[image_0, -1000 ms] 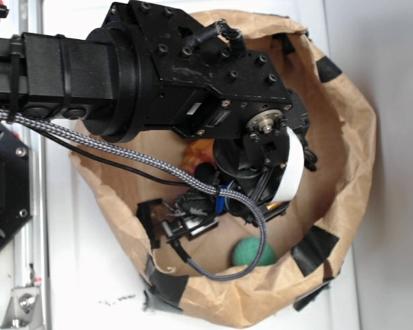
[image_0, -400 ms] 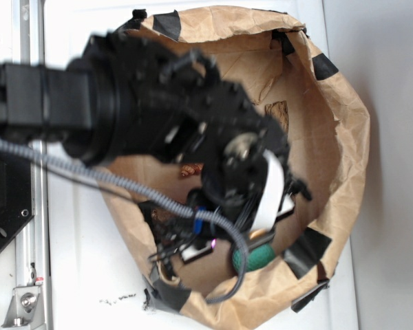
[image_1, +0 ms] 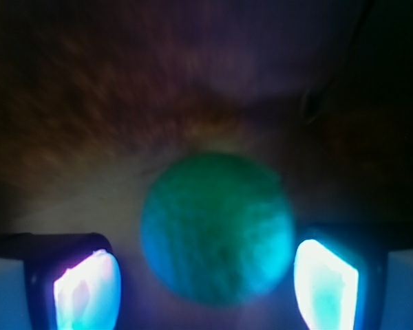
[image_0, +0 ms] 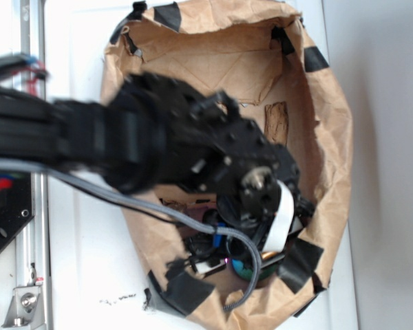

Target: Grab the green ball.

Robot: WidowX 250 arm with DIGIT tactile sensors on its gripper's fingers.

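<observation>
In the wrist view, the green ball point(image_1: 217, 228) sits centred between the gripper point(image_1: 206, 283)'s spread fingers point(image_1: 86, 289), neither visibly touching it.

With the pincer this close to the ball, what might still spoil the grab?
1. The green ball sits between the open fingers but looks nearer the right one; uneven closing might nudge it away.
2. The pincer works deep against the paper bag wall, so a finger may catch the paper.
</observation>
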